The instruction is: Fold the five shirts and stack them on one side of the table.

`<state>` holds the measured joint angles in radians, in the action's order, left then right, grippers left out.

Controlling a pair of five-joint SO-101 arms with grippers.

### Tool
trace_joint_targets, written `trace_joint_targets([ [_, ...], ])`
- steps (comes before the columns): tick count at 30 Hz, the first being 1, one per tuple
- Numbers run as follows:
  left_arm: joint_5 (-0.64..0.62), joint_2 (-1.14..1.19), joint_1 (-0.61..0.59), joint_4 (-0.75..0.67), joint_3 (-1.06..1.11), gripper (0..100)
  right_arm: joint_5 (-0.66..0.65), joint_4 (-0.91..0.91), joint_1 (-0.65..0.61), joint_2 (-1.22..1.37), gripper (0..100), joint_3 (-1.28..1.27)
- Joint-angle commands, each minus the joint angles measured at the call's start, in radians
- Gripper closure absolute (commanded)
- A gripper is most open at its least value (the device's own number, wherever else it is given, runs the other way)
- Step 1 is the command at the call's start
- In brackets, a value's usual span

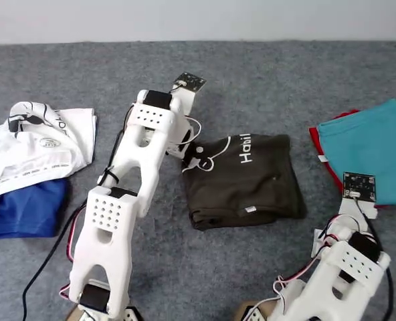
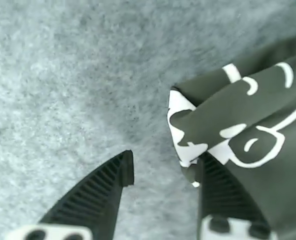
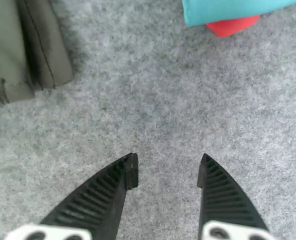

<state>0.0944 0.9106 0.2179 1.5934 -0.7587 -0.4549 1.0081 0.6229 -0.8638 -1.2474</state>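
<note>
A dark olive shirt (image 1: 245,179) with white print lies folded in the middle of the grey carpet. My left gripper (image 2: 164,172) stands open at its far-left corner (image 2: 188,135), one finger under the cloth's edge, the other over bare carpet. The left arm (image 1: 134,174) stretches up the table's left half. A teal shirt (image 1: 375,150) rests folded on a red shirt (image 1: 317,144) at the right edge. A white printed shirt (image 1: 37,147) lies crumpled over a blue shirt (image 1: 24,207) at the left. My right gripper (image 3: 167,172) is open above bare carpet between the olive shirt (image 3: 23,45) and the teal shirt (image 3: 228,9).
The right arm (image 1: 338,267) sits low at the front right, its wrist board (image 1: 358,186) near the teal shirt's edge. A black cable (image 1: 44,267) runs along the front left. Bare carpet lies in front of the olive shirt and along the back.
</note>
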Motion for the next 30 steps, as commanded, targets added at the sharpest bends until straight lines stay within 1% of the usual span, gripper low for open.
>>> trace_joint_targets([
  [1, 0.029, -0.043, -0.04, 0.003, 0.021, 80, -0.008, -0.004, 0.004, -0.025, 79.3, 0.015],
  [4, 0.021, -0.052, -0.069, 0.009, 0.041, 80, -0.008, -0.004, 0.004, -0.025, 79.3, 0.015],
  [6, 0.021, -0.063, -0.068, 0.063, -0.002, 80, -0.008, -0.004, 0.004, -0.025, 79.3, 0.015],
  [9, 0.018, -0.1, -0.028, 0.166, -0.116, 80, -0.008, -0.004, 0.004, -0.025, 79.3, 0.015],
  [12, -0.006, -0.163, 0.009, 0.161, -0.17, 80, -0.008, -0.004, 0.004, -0.025, 79.3, 0.015],
  [15, -0.035, -0.23, 0.058, 0.163, -0.139, 80, -0.008, -0.004, 0.004, -0.025, 79.3, 0.015],
  [18, -0.044, -0.319, 0.133, 0.164, -0.008, 80, -0.008, -0.004, 0.004, -0.025, 79.3, 0.015],
  [21, -0.041, -0.419, 0.226, 0.163, 0.199, 80, -0.008, -0.004, 0.004, -0.025, 79.3, 0.015],
  [24, -0.038, -0.512, 0.288, 0.163, 0.41, 80, -0.008, -0.004, 0.004, -0.025, 79.3, 0.015],
  [27, -0.035, -0.568, 0.302, 0.157, 0.572, 80, -0.008, -0.004, 0.004, -0.025, 79.3, 0.015],
  [30, -0.035, -0.571, 0.292, 0.109, 0.644, 80, -0.008, -0.005, 0.002, -0.025, 79.3, 0.015],
])
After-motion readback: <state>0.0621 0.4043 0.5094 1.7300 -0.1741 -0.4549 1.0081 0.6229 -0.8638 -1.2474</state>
